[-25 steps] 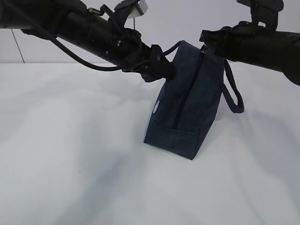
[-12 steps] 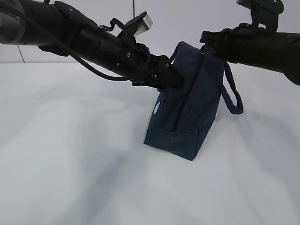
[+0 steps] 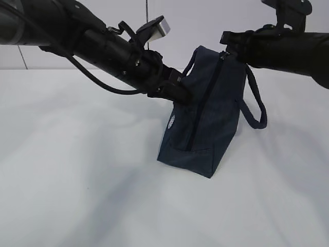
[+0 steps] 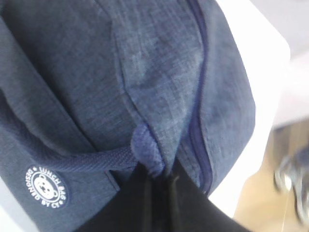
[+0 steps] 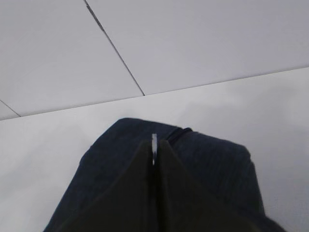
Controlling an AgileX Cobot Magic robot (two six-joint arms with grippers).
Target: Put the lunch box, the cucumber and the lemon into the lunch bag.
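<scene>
Navy fabric fills nearly all that my left wrist camera sees: the lunch bag [image 3: 203,116] stands on the white counter [image 3: 77,170], somewhat toward its far edge and right of the middle, leaning so that its top tips toward the right side. Its zipper [image 3: 203,103] runs down the end facing the exterior camera and looks closed along that stretch. A small round white logo [image 4: 47,187] with a bear face sits low on the side panel nearest my left arm.

My left claw [image 3: 180,91] is pressed against the upper left side of the bag, where one loop handle [image 4: 72,157] meets the fabric. In the left wrist view my fingers are drawn together with a bunched fold of the cloth and the handle's root pinched between them, so I am gripping the bag there.

My right claw [image 3: 226,43] sits at the very top of the bag, at the upper end of the zipper. In the right wrist view my two dark fingers [image 5: 169,179] are nearly closed, with a thin metal piece [image 5: 154,147] showing in the slit between them; it appears to be the zipper pull, clamped tight. The second loop handle [image 3: 254,105] hangs free off the bag's right side, below my right arm.

The lunch box, cucumber and lemon show in none of my views.
</scene>
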